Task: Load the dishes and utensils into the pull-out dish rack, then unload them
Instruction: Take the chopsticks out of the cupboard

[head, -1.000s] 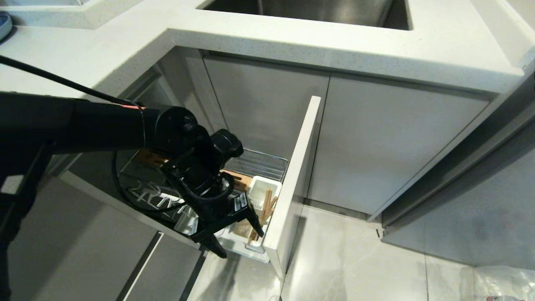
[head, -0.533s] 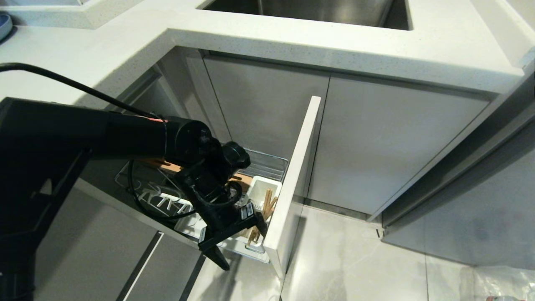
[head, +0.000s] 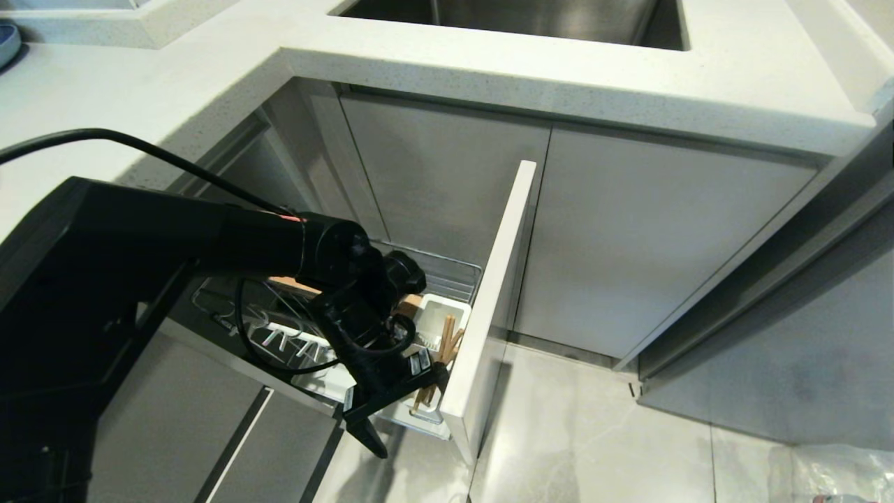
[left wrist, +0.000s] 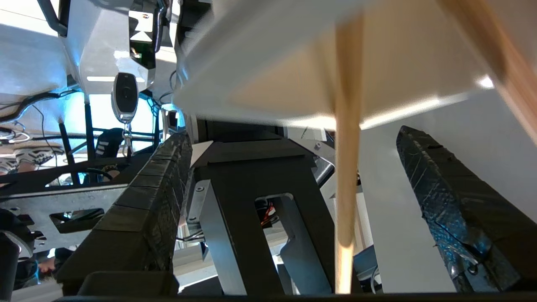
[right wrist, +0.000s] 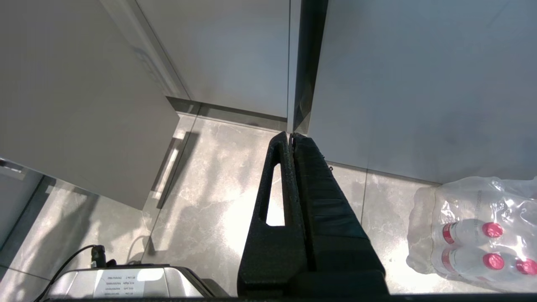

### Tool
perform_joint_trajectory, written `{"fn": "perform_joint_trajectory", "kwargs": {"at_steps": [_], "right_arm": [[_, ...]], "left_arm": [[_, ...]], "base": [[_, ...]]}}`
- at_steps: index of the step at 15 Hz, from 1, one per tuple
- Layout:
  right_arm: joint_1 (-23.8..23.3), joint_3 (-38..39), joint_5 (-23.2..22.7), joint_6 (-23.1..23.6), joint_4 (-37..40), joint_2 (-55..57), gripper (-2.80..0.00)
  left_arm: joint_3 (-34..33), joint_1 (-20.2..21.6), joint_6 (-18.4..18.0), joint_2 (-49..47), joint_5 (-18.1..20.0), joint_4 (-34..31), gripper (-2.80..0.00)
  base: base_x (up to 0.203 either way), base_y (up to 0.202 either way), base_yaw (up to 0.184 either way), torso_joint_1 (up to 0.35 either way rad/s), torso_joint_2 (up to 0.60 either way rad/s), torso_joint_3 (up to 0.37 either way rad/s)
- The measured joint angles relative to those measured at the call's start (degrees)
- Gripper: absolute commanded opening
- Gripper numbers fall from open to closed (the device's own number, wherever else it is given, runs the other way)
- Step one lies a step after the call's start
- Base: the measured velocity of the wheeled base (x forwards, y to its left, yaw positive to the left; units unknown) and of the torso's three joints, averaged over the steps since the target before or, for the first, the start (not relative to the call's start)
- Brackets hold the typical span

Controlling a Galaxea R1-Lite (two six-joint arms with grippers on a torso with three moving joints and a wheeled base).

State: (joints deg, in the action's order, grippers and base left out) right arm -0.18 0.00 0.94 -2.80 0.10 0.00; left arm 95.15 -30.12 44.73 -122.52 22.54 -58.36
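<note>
The pull-out dish rack [head: 447,269] stands drawn out on its pale cabinet front [head: 492,307]. Light wooden chopsticks [head: 447,342] lean in its white utensil cup [head: 434,316]. My left gripper [head: 401,409] is low at the cup's near side and open. In the left wrist view one chopstick [left wrist: 346,167] stands loose between the wide-apart fingers [left wrist: 159,201] of the left gripper [left wrist: 295,136], touching neither, and another chopstick [left wrist: 495,50] crosses a corner. The arm hides much of the rack. Only one dish is in view. My right gripper [right wrist: 290,136] hangs shut over the floor.
A white counter [head: 489,70] with a steel sink [head: 524,17] overhangs the rack, and a blue plate [head: 5,38] sits at its far left edge. A wrapped pack of water bottles [right wrist: 474,235] lies on the tiled floor [head: 594,433] to the right.
My left arm has sunk and shifted right toward the utensil cup, and its jaws have spread wider. The chopsticks have stayed in the cup. The right arm has not moved.
</note>
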Motion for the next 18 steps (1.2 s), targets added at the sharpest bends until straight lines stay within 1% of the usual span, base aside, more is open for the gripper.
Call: {"fn": "perform_joint_trajectory", "kwargs": {"at_steps": [3, 4, 16, 18], "right_arm": [[0.0, 0.0, 0.0, 0.0, 0.0, 0.0, -2.80], [0.0, 0.0, 0.0, 0.0, 0.0, 0.0, -2.80], [0.0, 0.0, 0.0, 0.0, 0.0, 0.0, -2.80], [0.0, 0.0, 0.0, 0.0, 0.0, 0.0, -2.80]], "left_arm": [[0.0, 0.4, 0.0, -0.4, 0.0, 0.2, 0.00], [-0.1, 0.5, 0.0, -0.4, 0.0, 0.3, -2.80], [-0.1, 0.3, 0.2, -0.2, 0.0, 0.4, -2.80], [0.0, 0.3, 1.4, 0.7, 0.1, 0.1, -2.80]], "base": [[0.000, 0.000, 0.000, 0.000, 0.00, 0.000], [0.000, 0.000, 0.000, 0.000, 0.00, 0.000], [0.000, 0.000, 0.000, 0.000, 0.00, 0.000], [0.000, 0.000, 0.000, 0.000, 0.00, 0.000]]}}
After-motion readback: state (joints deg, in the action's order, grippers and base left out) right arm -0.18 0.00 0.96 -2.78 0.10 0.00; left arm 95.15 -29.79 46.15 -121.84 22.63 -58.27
